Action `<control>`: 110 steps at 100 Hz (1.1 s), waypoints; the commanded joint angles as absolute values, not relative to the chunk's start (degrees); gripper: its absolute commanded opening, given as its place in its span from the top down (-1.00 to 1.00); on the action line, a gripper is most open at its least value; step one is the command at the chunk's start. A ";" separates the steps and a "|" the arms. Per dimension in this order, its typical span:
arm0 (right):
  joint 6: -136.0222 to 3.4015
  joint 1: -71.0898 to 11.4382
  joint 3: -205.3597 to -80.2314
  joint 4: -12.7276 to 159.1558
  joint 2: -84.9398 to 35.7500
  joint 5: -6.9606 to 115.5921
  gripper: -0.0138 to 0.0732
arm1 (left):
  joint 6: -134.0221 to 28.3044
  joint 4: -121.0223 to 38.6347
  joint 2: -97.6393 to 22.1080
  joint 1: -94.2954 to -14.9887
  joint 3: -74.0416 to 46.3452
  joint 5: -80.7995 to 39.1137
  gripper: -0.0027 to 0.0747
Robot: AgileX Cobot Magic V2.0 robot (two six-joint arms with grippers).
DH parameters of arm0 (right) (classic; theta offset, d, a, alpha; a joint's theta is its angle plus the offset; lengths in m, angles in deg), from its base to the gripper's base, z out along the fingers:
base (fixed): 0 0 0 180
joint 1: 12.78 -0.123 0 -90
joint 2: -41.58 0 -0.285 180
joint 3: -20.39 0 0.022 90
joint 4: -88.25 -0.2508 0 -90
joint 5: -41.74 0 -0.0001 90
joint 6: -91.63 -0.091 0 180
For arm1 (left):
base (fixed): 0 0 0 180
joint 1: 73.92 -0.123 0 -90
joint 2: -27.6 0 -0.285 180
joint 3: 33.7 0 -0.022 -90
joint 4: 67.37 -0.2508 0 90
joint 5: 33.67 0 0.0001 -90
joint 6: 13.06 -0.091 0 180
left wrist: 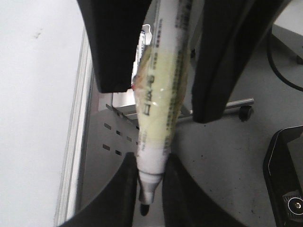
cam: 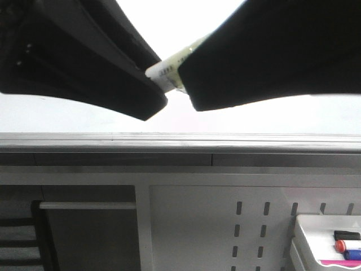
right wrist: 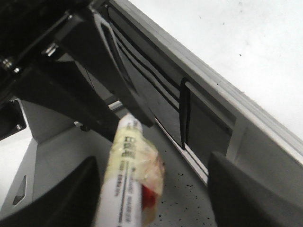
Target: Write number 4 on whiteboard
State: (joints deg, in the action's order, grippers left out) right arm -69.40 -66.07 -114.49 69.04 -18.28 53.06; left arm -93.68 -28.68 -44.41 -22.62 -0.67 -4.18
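Note:
In the left wrist view my left gripper is shut on a white marker wrapped in yellowish tape, gripping it just behind its uncapped black tip. My right gripper is open, its jaws wide apart on either side of the marker's other end; whether they touch it I cannot tell. In the front view both grippers meet at the marker close to the camera. The whiteboard with its grey edge rail lies beyond them, and also shows in the left wrist view and the right wrist view. No number 4 is visible on it.
A small white tray of markers hangs on a perforated grey panel below the rail. A black device and a caster stand on the speckled grey floor.

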 commanded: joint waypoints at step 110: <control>-68.72 -63.90 -113.57 70.29 -17.67 44.71 0.82 | -73.13 -23.41 -27.55 -31.57 -0.99 -10.99 -0.23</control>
State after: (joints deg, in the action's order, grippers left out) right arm -69.27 -65.25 -111.99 69.53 -18.31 50.87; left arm -79.37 -25.36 -33.00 -28.23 -0.20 -8.03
